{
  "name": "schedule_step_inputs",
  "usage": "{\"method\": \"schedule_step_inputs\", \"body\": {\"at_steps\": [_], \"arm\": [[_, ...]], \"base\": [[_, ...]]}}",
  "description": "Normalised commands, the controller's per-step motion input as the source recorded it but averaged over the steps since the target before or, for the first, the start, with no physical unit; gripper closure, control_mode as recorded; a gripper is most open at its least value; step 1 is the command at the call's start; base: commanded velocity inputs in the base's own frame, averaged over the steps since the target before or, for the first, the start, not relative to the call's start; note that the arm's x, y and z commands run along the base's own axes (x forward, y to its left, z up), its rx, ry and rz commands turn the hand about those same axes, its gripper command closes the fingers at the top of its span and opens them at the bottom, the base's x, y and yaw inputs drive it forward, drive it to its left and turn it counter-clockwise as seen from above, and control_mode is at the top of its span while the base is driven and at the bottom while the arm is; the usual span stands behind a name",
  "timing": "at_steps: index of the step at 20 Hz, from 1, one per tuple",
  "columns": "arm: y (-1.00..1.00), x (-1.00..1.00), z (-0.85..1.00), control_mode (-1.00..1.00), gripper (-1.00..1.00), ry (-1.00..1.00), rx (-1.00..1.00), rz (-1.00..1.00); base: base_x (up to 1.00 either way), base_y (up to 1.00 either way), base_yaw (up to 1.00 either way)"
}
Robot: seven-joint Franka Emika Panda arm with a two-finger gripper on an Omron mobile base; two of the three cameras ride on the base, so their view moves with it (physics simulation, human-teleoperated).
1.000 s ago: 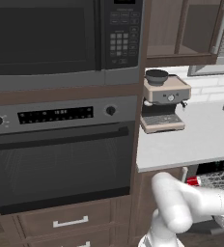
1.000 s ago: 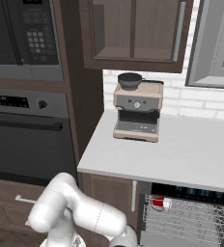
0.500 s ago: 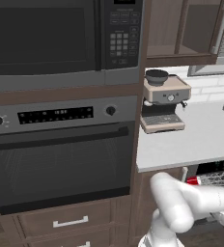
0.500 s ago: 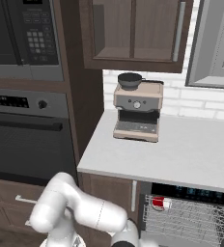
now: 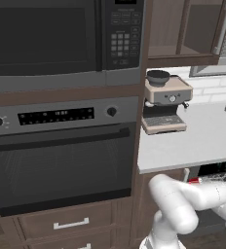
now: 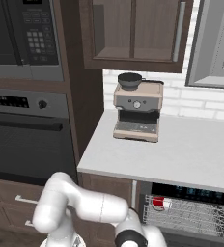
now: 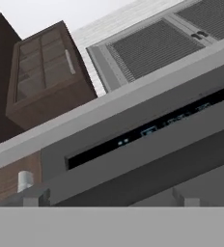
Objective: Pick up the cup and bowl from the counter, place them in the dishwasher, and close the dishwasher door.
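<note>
Counter mostly free; coffee machine blocks back-left corner; rack under counter edge.

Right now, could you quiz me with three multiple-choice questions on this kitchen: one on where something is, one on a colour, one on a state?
1. Where does the coffee machine stand?
A. on the counter
B. inside the oven
C. on the floor

2. What colour is the cup in the dishwasher rack?
A. blue
B. red and white
C. green

3. How do the robot's fingers stand?
A. shut on the cup
B. shut on nothing
C. apart, holding nothing

Answers: 1 A, it sits on the pale slab beside the oven column. 2 B, a red cup with a white band lies in the wire rack. 3 C, the hand view shows the tips wide apart with nothing between them.
</note>
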Motion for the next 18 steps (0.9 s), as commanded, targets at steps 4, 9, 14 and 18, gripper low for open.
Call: {"method": "schedule_step_inputs", "body": {"at_steps": [4, 9, 14, 18], "arm": [[0.0, 1.0, 0.16, -1.0, -1.0, -0.01, -0.05, 0.0], [0.0, 1.0, 0.15, -1.0, -1.0, 0.0, -0.06, 0.0], [0.0, 0.95, 0.11, -1.0, -1.0, 0.01, -0.06, 0.0], [0.0, 0.82, 0.1, -1.0, -1.0, 0.14, -0.09, 0.0]], "base": [[0.0, 0.0, 0.0], [0.0, 0.0, 0.0], [0.0, 0.0, 0.0], [0.0, 0.0, 0.0]]}}
